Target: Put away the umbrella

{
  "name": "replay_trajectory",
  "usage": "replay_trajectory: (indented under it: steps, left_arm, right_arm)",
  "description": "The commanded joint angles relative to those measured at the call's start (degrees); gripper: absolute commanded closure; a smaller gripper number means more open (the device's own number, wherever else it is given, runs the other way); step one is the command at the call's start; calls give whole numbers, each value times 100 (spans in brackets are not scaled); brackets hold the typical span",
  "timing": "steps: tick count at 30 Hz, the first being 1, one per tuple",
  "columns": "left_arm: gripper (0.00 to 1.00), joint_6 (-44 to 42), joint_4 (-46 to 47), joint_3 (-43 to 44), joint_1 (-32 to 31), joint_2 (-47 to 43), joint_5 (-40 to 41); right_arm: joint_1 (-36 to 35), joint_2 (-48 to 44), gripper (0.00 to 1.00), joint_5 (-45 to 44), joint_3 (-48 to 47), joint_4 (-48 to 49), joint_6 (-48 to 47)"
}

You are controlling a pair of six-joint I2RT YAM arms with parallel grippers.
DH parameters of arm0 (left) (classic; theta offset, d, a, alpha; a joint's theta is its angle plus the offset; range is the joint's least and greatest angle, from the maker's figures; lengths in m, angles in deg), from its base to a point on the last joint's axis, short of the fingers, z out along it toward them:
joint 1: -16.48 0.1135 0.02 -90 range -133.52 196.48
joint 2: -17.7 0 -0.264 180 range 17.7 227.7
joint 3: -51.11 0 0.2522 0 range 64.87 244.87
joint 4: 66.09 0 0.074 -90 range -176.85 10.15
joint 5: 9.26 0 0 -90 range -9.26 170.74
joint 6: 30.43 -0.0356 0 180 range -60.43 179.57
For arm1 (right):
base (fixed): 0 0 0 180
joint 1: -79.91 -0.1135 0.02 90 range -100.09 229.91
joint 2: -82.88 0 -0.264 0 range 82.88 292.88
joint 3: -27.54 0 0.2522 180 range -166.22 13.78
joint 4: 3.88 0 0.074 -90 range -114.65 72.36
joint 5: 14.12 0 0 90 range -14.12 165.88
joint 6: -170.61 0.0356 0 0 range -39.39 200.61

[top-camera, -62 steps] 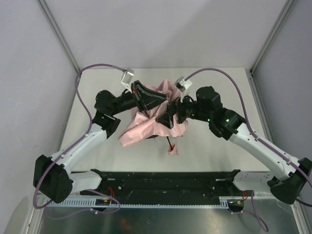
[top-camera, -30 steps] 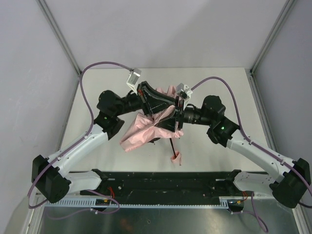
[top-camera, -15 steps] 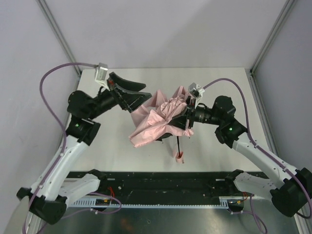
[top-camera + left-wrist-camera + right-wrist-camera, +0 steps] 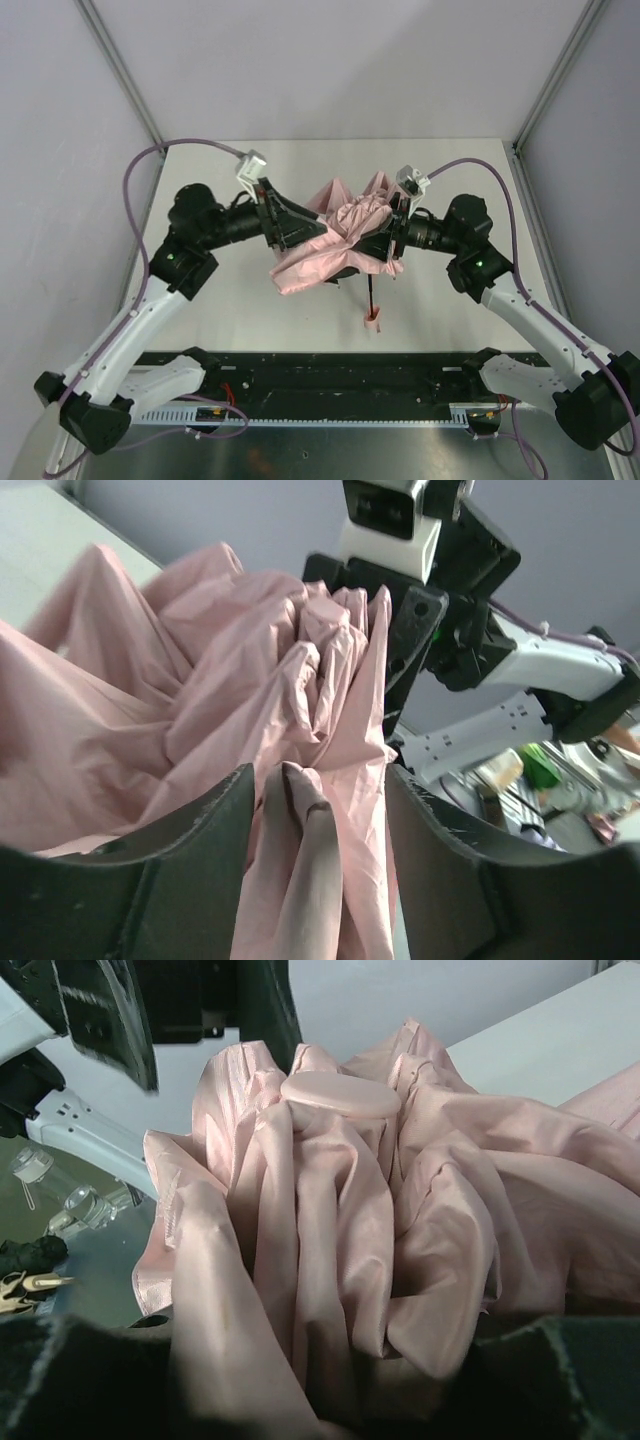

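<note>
At mid-frame in the top view, the umbrella (image 4: 330, 255) sits bunched between both arms over the table (image 4: 450, 180). The right gripper (image 4: 380, 248) is clamped on its gathered pink canopy. The black shaft (image 4: 371, 292) drops toward lower centre, with the handle (image 4: 372, 320) at its end. The left gripper (image 4: 312, 232), reaching in from the left, has its jaws apart, and a loose fold lies unpinched between its fingers (image 4: 200, 860).

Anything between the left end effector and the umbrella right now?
Nothing visible. The left end effector is at the umbrella, its open fingers straddling a fold of pink fabric in the left wrist view. The right end effector holds the bunched canopy from the other side.
</note>
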Motion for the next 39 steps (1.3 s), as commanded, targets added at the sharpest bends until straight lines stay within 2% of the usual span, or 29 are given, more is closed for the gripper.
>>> replay_trajectory:
  steps: [1,3,6,9,12,15,25,32,35,36,38,39]
  left_arm:
    - [46,-140,-50,102,-418,322,-185]
    - [56,-195,-46,204,-601,498,-113]
    - [81,-300,-10,539,-887,867,6]
    - [90,-380,214,795,-1141,1189,47]
    - [93,-285,956,648,-1254,1236,101]
    - [95,-96,1623,389,-1303,1164,182]
    - [98,-41,2630,-158,-1758,942,740]
    - [100,14,3183,-404,-1934,959,955]
    - [100,162,3362,-468,-1996,1099,895]
    - [100,188,3409,-477,-2015,1146,861]
    - [100,193,3440,-479,-2022,1159,856]
    - [97,195,3431,-482,-1997,1119,855]
  right_arm:
    - [22,-49,100,77,-129,478,74]
    - [15,-28,100,172,-129,473,85]
    - [-48,18,100,329,-129,398,12]
    - [-94,103,100,609,-129,469,95]
    - [-111,138,99,841,-129,634,292]
    - [-115,114,91,960,-129,783,446]
    - [-469,511,48,979,-124,2065,1362]
    - [-687,650,40,729,-129,2562,1670]
    - [-795,648,43,518,-129,2846,1820]
    - [-826,662,52,494,-129,2982,1892]
    - [-834,653,84,496,-129,3090,1961]
    - [-797,603,92,509,-129,2950,1887]
